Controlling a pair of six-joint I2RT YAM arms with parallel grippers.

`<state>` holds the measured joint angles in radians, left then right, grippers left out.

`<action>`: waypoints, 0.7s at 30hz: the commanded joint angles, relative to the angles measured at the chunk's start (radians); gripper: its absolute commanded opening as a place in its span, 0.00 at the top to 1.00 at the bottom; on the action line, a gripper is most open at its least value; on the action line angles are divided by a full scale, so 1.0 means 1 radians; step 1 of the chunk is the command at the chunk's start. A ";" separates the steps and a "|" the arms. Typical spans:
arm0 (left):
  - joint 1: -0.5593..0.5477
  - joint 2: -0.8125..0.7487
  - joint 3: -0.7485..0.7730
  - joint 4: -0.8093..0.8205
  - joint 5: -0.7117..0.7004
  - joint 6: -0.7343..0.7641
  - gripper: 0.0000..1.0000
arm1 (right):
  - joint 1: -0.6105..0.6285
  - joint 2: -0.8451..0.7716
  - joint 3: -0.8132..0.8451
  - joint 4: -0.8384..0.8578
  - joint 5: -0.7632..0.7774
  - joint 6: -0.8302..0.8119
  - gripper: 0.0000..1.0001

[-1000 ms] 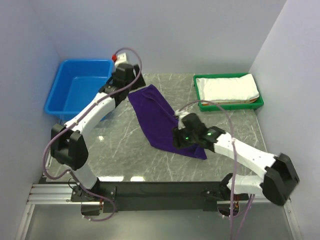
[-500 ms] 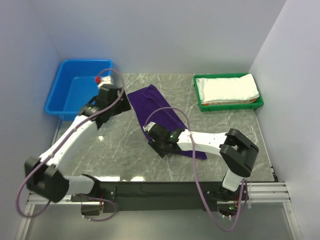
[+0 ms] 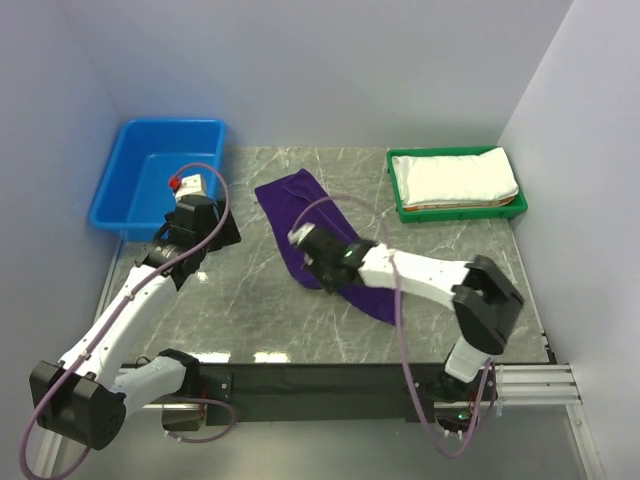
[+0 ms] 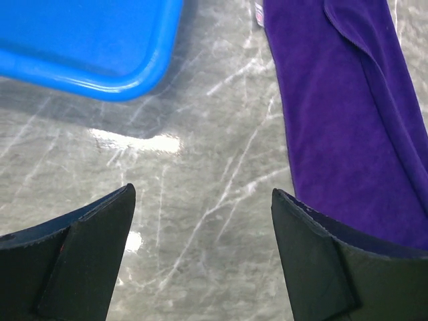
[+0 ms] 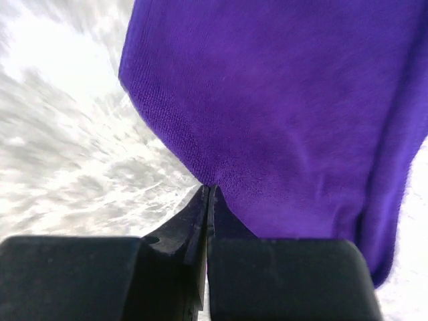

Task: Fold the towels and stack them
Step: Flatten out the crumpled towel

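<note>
A dark purple towel (image 3: 300, 200) lies slantwise across the middle of the marble table, partly folded over along its length. My right gripper (image 3: 308, 243) sits at the towel's left edge. In the right wrist view it (image 5: 209, 190) is shut, pinching the purple towel's (image 5: 287, 100) hem. My left gripper (image 3: 218, 232) hangs to the left of the towel. In the left wrist view it (image 4: 200, 200) is open over bare marble, the purple towel (image 4: 348, 120) beside its right finger. A folded white towel (image 3: 460, 178) lies in the green tray (image 3: 400, 207), with an orange strip just showing beneath it.
A blue bin (image 3: 150, 180) stands at the far left corner, and its rim (image 4: 87, 40) shows ahead of the left fingers. The green tray sits at the far right. Grey walls close in on both sides and at the back.
The right gripper came down to the towel's near-left edge and shut on it. The left arm drew back from the towel's far corner toward the near left, still open.
</note>
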<state>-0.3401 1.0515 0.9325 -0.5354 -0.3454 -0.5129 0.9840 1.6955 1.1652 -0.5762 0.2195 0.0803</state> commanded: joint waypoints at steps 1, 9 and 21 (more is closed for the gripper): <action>0.038 -0.015 0.002 0.054 0.006 0.028 0.12 | -0.218 -0.147 0.050 0.002 -0.133 0.068 1.00; 0.076 -0.015 -0.015 0.066 0.074 0.025 0.13 | -0.450 -0.151 -0.064 0.072 -0.160 0.294 0.70; 0.099 0.007 -0.017 0.061 0.098 0.022 0.14 | -0.219 -0.136 -0.052 0.128 -0.005 0.199 0.53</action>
<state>-0.2520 1.0561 0.9184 -0.5049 -0.2737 -0.5083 0.7128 1.5093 1.0466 -0.4713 0.1493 0.3134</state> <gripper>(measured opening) 0.864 0.466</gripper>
